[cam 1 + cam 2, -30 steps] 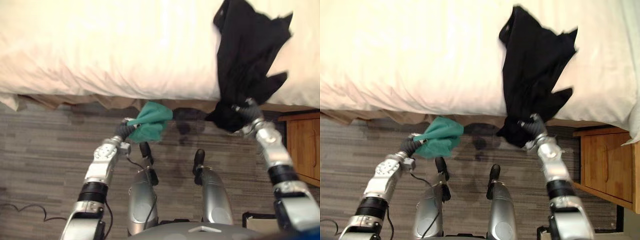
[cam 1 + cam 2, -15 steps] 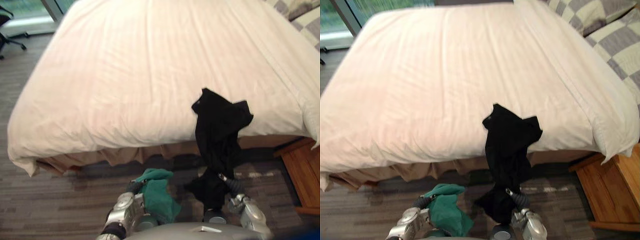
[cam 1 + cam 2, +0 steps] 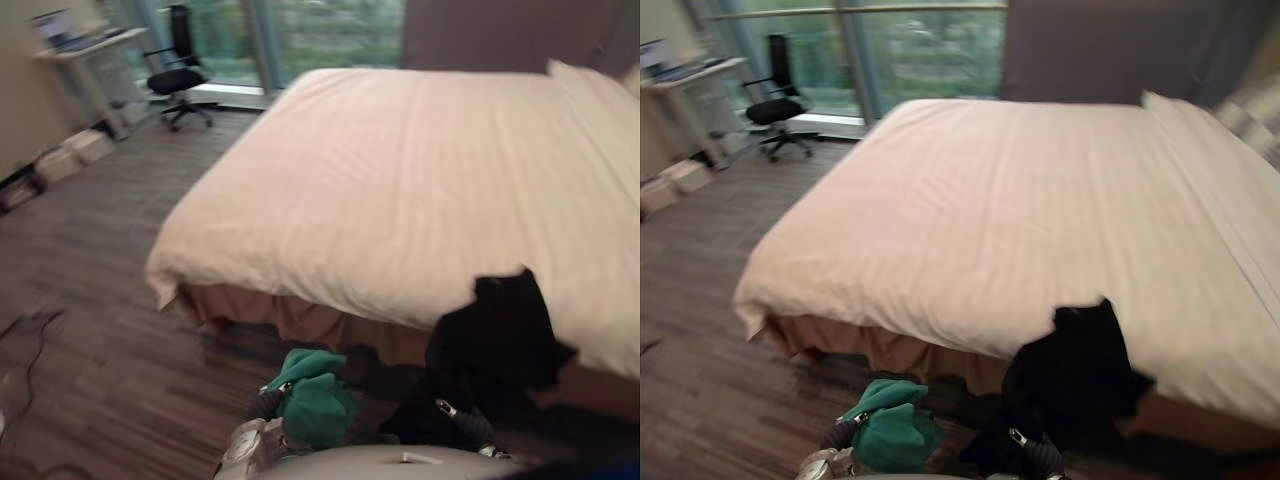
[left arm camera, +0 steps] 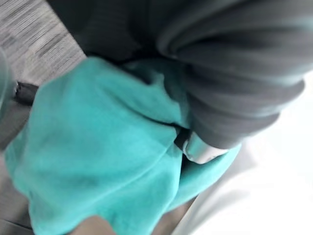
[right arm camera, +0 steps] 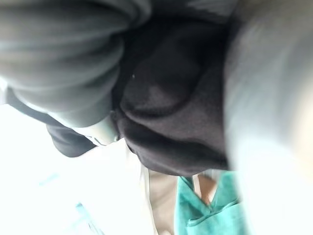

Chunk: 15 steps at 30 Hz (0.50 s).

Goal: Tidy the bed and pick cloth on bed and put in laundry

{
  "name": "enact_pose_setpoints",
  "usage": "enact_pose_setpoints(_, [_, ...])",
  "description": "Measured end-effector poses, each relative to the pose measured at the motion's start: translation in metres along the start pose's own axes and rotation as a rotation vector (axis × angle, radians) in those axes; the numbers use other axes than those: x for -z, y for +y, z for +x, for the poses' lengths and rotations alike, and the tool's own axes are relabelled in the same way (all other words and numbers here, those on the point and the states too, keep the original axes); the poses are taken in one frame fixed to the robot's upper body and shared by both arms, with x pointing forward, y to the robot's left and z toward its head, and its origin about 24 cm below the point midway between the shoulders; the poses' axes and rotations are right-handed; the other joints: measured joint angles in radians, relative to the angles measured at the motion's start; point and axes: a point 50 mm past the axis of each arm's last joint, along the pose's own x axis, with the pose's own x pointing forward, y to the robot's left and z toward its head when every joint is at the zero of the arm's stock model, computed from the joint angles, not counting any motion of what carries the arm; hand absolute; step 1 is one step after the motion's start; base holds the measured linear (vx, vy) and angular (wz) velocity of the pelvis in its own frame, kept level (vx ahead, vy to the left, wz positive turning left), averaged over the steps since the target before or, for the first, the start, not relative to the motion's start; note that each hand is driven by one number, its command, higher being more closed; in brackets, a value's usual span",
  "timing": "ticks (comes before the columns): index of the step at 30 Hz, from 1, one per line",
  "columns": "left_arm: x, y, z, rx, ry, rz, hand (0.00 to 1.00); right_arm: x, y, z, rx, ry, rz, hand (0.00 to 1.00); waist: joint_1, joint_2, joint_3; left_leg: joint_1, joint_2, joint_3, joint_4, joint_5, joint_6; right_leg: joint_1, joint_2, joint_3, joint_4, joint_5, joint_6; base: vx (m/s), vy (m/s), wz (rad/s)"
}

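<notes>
Below, at the near edge of the scene, the fingers of the left hand (image 3: 264,403) are curled into a green cloth (image 3: 315,405). The cloth is bunched against the hand's dark ribbed cover and held clear of the floor (image 3: 100,300). The left wrist view shows the same cloth gathered in folds right under the cover, with most of the fingers buried in it.

Beside it, the fingers of the right hand (image 3: 465,425) are closed on the lower end of a black cloth (image 3: 495,345). In the right wrist view the fabric is wadded tight against the hand. From that grip the black cloth rises to the near edge of the bed (image 3: 400,180), where its upper part overlaps the pale duvet. Whether it rests on the duvet cannot be told. The two cloths are near each other but apart, both low beside the bed's brown skirt (image 3: 300,320).

The duvet lies smooth across the bed, with a pillow (image 3: 600,100) at the far right end. Well beyond the bed's foot, a black office chair (image 3: 180,75) stands by a table (image 3: 75,45) in front of a tall window (image 3: 330,30).
</notes>
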Motion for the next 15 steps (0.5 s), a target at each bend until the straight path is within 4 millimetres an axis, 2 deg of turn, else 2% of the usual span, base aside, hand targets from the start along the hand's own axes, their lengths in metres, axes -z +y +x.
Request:
enact_pose_setpoints(1, [-0.002, 0.004, -0.001, -0.014, -0.017, -0.043, 1.0, 0.003, 0.009, 0.001, -0.025, -0.003, 0.012, 1.0, 0.008, -0.016, 0.004, -0.001, -0.015, -0.021, 0.004, 0.002, 0.003, 0.028, 0.002, 0.006, -0.038, -0.028, -0.026, 0.08, -0.131, 0.94])
enact_pose_setpoints(3, [-0.005, 0.005, -0.004, -0.009, -0.041, -0.073, 1.0, 0.001, 0.019, 0.004, -0.044, -0.039, 0.042, 1.0, 0.035, -0.031, -0.006, -0.026, -0.051, -0.025, 0.008, 0.002, 0.002, 0.062, -0.029, 0.002, -0.126, -0.082, -0.002, 0.06, -0.107, 0.45])
enact_pose_setpoints(4, [-0.01, 0.003, -0.003, -0.004, -0.07, -0.09, 1.0, -0.001, 0.029, 0.009, -0.076, -0.053, 0.047, 1.0, 0.05, -0.041, -0.009, -0.072, -0.086, -0.021, 0.038, 0.001, 0.001, 0.069, -0.066, -0.035, -0.19, -0.126, 0.06, 0.02, -0.102, 0.4])
enact_pose_setpoints(5, [-0.01, -0.006, -0.002, 0.014, -0.079, -0.133, 1.0, -0.006, 0.033, 0.014, -0.094, -0.062, 0.043, 1.0, 0.045, -0.027, -0.006, -0.11, -0.086, -0.019, 0.083, -0.022, 0.009, 0.069, -0.07, -0.082, -0.203, -0.119, 0.066, 0.02, -0.083, 0.55])
enact_pose_setpoints(7, [-0.011, -0.014, -0.002, 0.037, -0.101, -0.191, 1.0, -0.008, 0.032, 0.012, -0.089, -0.075, 0.041, 1.0, 0.044, -0.009, 0.003, -0.148, -0.082, 0.008, 0.129, -0.025, 0.01, 0.082, -0.076, -0.13, -0.212, -0.116, 0.072, 0.06, -0.017, 0.8])
enact_pose_setpoints(8, [-0.009, -0.016, -0.004, 0.052, -0.104, -0.225, 1.0, -0.007, 0.029, 0.01, -0.08, -0.07, 0.041, 1.0, 0.047, -0.001, 0.004, -0.16, -0.096, -0.021, 0.148, -0.022, 0.01, 0.109, -0.079, -0.165, -0.23, -0.111, 0.081, 0.15, -0.034, 1.18])
enact_pose_setpoints(9, [-0.01, -0.019, -0.004, 0.075, -0.111, -0.234, 1.0, -0.007, 0.03, 0.01, -0.08, -0.064, 0.045, 1.0, 0.055, -0.002, 0.002, -0.167, -0.116, -0.069, 0.135, 0.001, 0.011, 0.139, -0.082, -0.224, -0.258, -0.108, 0.086, 0.12, -0.034, 1.04])
enact_pose_setpoints(11, [-0.012, -0.021, -0.004, 0.092, -0.123, -0.236, 1.0, -0.009, 0.031, 0.012, -0.087, -0.069, 0.047, 1.0, 0.055, -0.004, 0.003, -0.181, -0.127, -0.083, 0.111, 0.026, 0.022, 0.157, -0.086, -0.279, -0.263, -0.104, 0.091, 0.09, -0.027, 1.1])
enact_pose_setpoints(12, [-0.016, -0.021, -0.004, 0.102, -0.144, -0.229, 1.0, -0.013, 0.033, 0.014, -0.093, -0.081, 0.045, 1.0, 0.054, -0.011, 0.007, -0.21, -0.115, 0.048, 0.115, -0.007, 0.104, 0.169, -0.096, -0.35, -0.263, -0.095, 0.105, 0.1, -0.014, 1.36])
enact_pose_setpoints(13, [-0.018, -0.021, -0.004, 0.102, -0.157, -0.229, 1.0, -0.016, 0.035, 0.016, -0.097, -0.09, 0.044, 1.0, 0.052, -0.015, 0.01, -0.219, -0.089, 0.16, 0.143, -0.036, 0.14, 0.184, -0.1, -0.382, -0.262, -0.089, 0.114, 0.15, -0.016, 1.78])
enact_pose_setpoints(14, [-0.018, -0.023, -0.005, 0.106, -0.168, -0.229, 1.0, -0.018, 0.034, 0.015, -0.089, -0.099, 0.037, 1.0, 0.038, -0.027, 0.016, -0.226, -0.052, 0.305, 0.202, -0.051, 0.171, 0.208, -0.106, -0.432, -0.243, -0.084, 0.117, 0.16, -0.01, 1.87])
enact_pose_setpoints(15, [-0.017, -0.026, -0.005, 0.124, -0.164, -0.218, 1.0, -0.021, 0.031, 0.015, -0.068, -0.105, 0.026, 1.0, 0.031, -0.013, 0.017, -0.23, -0.052, 0.365, 0.242, -0.04, 0.152, 0.231, -0.114, -0.469, -0.191, -0.085, 0.115, 0.2, 0.021, 2.13])
